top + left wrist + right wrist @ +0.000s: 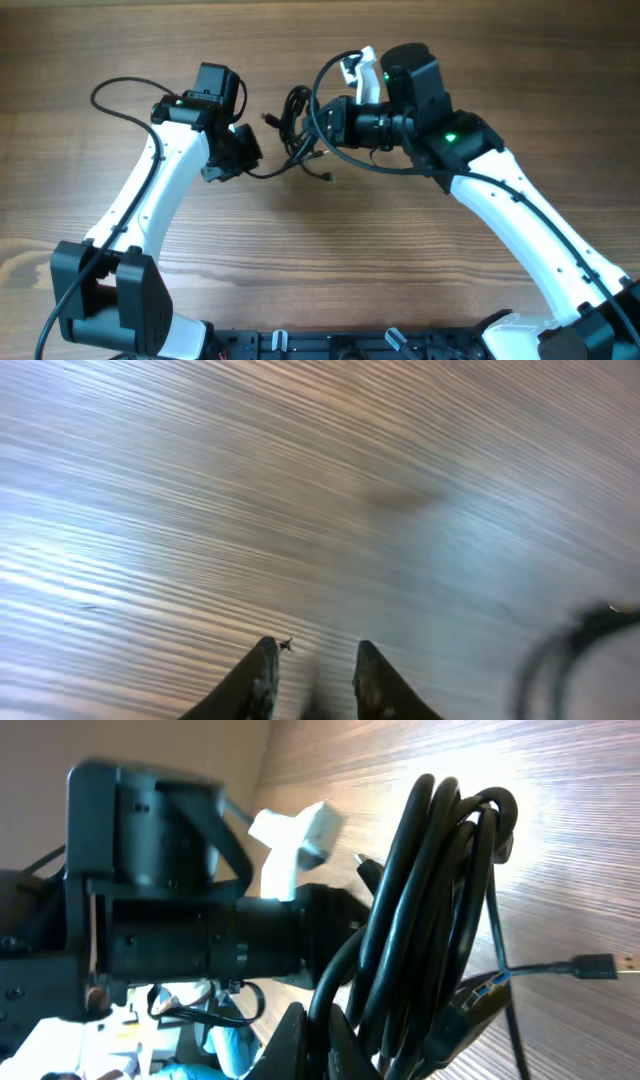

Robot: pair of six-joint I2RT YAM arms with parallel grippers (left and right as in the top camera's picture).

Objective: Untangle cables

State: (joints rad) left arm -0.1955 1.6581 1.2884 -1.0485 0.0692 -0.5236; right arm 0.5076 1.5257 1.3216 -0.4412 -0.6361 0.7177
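Note:
The cables (297, 118) are a tangled bundle of thin black cords at the table's middle back. In the right wrist view the cables (440, 890) hang as several looped strands, and one strand is pinched between the fingers of my right gripper (322, 1030). My right gripper (308, 125) is shut on that bundle. A silver-tipped plug (603, 963) hangs from the bundle. One cord (285, 170) trails left to my left gripper (240, 158). The fingertips of my left gripper (315, 665) stand a narrow gap apart over the wood, with a dim dark streak between them. They do not grip it.
A black arm body with a white part (300, 835) stands right behind the bundle. The left arm's own thicker black wire (120, 95) loops at the far left. A blurred dark cord (575, 650) shows at the right edge of the left wrist view.

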